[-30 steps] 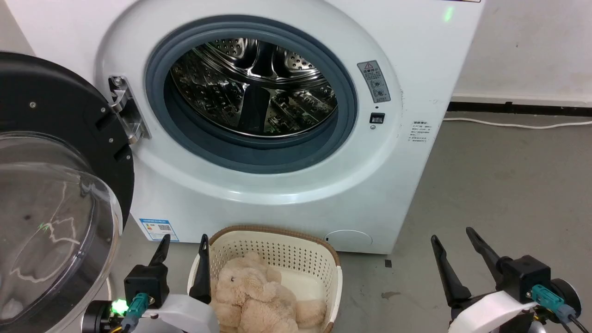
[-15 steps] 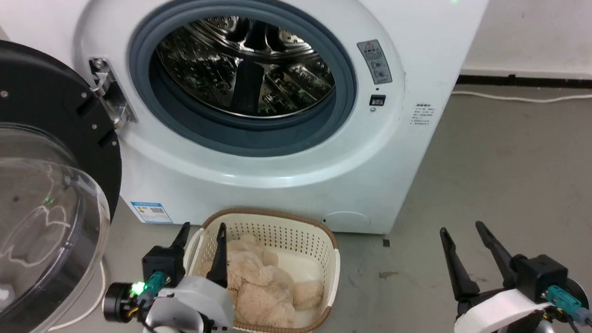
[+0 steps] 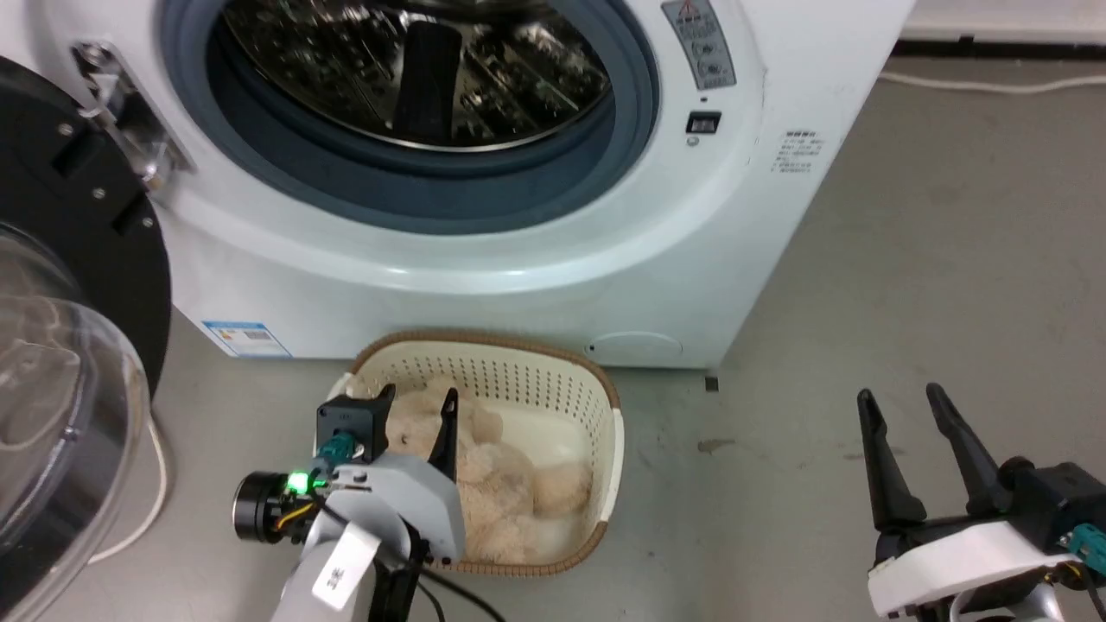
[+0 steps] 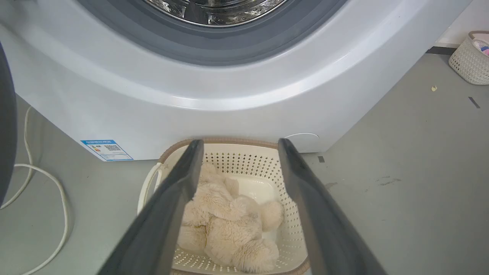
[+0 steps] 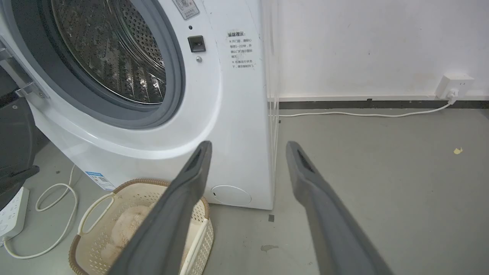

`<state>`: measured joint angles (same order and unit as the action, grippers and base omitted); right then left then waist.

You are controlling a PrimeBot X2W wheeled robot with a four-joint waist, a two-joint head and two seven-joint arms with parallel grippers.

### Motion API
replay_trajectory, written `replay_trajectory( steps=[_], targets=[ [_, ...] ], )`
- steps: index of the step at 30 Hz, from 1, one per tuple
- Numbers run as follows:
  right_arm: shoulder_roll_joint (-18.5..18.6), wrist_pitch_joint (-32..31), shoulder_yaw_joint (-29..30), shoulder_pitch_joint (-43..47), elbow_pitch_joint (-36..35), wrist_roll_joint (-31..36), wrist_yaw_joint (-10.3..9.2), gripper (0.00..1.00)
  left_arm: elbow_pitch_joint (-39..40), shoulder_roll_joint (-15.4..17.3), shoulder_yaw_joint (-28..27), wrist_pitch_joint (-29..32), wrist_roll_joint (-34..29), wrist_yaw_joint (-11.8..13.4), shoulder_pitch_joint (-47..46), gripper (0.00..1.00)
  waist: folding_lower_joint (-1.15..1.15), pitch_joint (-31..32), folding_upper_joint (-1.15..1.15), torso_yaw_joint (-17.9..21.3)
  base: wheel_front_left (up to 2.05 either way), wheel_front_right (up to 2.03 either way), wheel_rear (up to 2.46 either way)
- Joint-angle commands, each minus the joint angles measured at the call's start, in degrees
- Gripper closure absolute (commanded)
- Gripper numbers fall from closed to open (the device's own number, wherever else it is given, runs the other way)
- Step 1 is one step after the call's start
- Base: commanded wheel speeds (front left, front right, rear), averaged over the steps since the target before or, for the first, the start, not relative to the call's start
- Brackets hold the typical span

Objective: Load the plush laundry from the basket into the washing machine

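Note:
The beige plush laundry (image 3: pixel 501 484) (image 4: pixel 229 221) (image 5: pixel 126 229) lies slumped in the cream basket (image 3: pixel 596 432) (image 4: pixel 290 229) (image 5: pixel 88 252), which stands on the floor right in front of the washing machine (image 3: pixel 518 285) (image 4: pixel 229 88) (image 5: pixel 237 114). The machine's porthole gapes, its steel drum bare inside. My left gripper (image 3: pixel 415 399) (image 4: pixel 238 147) hovers open over the basket's left half, above the plush and apart from it. My right gripper (image 3: pixel 903 402) (image 5: pixel 248 147) stands open over bare floor, well to the basket's right.
The washer's black-rimmed clear door (image 3: pixel 60 363) is swung wide open at the left. A white cable (image 4: pixel 42 179) loops on the floor beside it, and a power strip (image 5: pixel 11 214) lies nearby. Another woven basket (image 4: pixel 470 57) sits far off. A cord (image 5: pixel 363 114) runs along the wall.
The head view has tilted down, so the washer sits higher in it. My left gripper has moved right and forward, from the basket's left rim to over the plush. Both grippers stay open.

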<state>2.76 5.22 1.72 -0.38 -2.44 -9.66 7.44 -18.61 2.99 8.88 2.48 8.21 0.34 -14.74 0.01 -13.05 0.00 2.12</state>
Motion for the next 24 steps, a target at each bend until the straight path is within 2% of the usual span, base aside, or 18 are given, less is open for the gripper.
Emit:
replay_trajectory(
  steps=[1, 13, 24],
  targets=[
    [0.0, 0.5, 0.2, -1.1, -0.5, -0.9, 0.02, 0.00, -1.5, 0.3, 0.6, 0.4, 0.6, 0.1, -2.0, 0.00, -0.01, -1.9, 0.00, 0.5, 0.00, 0.00, 0.00],
    [0.1, 2.0, 0.7, -2.6, -3.2, -4.5, 0.02, 0.00, -10.6, 1.5, 3.6, 5.0, 2.0, 1.4, -10.4, 0.00, -0.01, -10.3, 0.00, 1.9, 0.00, 0.00, 0.00],
    [0.1, 3.2, 1.0, -3.0, -6.3, -7.1, 0.03, 0.00, -17.1, 2.7, 5.2, 6.5, 4.1, 2.9, -16.4, 0.00, -0.01, -17.9, 0.00, 2.5, 0.00, 0.00, 0.00]
  ],
)
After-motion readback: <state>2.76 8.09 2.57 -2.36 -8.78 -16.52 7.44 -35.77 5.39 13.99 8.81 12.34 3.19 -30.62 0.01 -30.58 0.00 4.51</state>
